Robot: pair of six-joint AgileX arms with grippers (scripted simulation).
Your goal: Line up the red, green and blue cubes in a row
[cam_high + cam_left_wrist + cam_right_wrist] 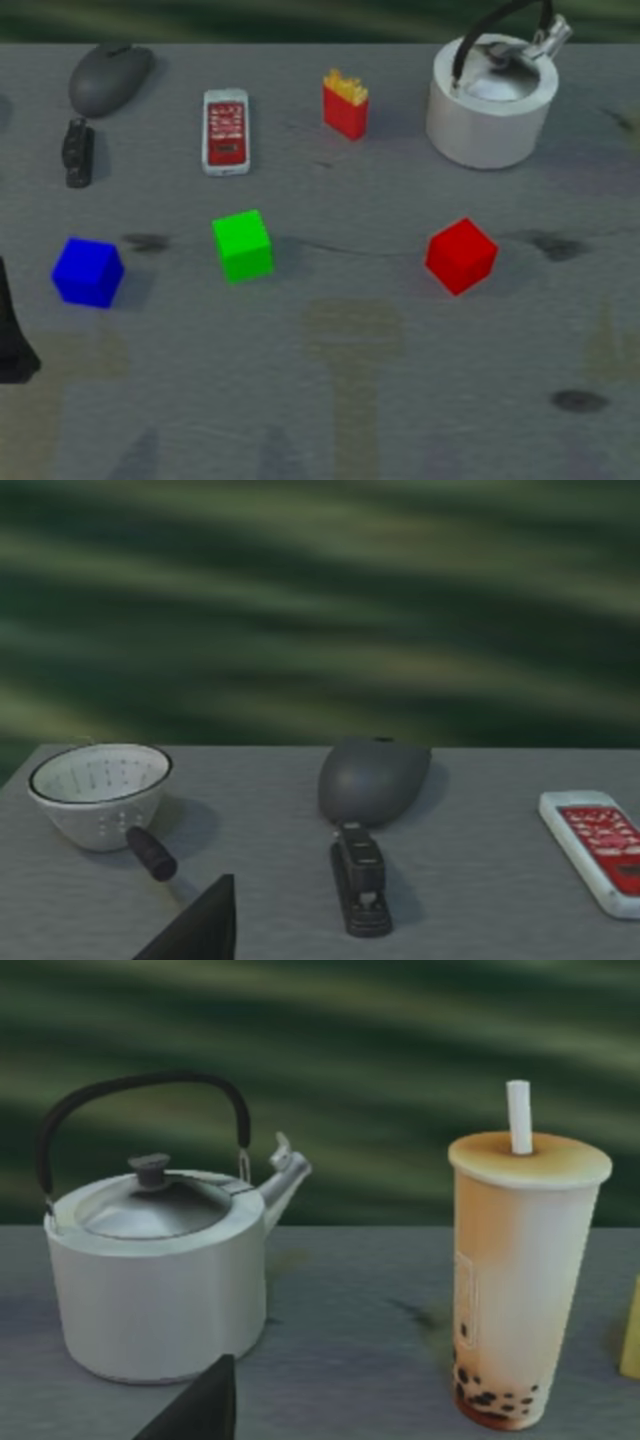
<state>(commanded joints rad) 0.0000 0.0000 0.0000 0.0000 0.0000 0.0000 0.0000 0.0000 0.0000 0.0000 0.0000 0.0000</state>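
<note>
Left pincer parked at table's left edge, beside blue cube.

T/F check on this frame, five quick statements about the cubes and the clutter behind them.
1. The green cube lies between the blue cube and the red cube. True.
2. The red cube touches the kettle. False: bare table separates them; the kettle stands farther back.
3. The phone lies between the mouse and the fries box. True.
4. The blue cube is stacked on the green cube. False: all three cubes rest on the table, apart from one another.
5. A gripper is holding the red cube. False: nothing grips any cube; only a dark part of the left arm shows at the top view's left edge.
</note>
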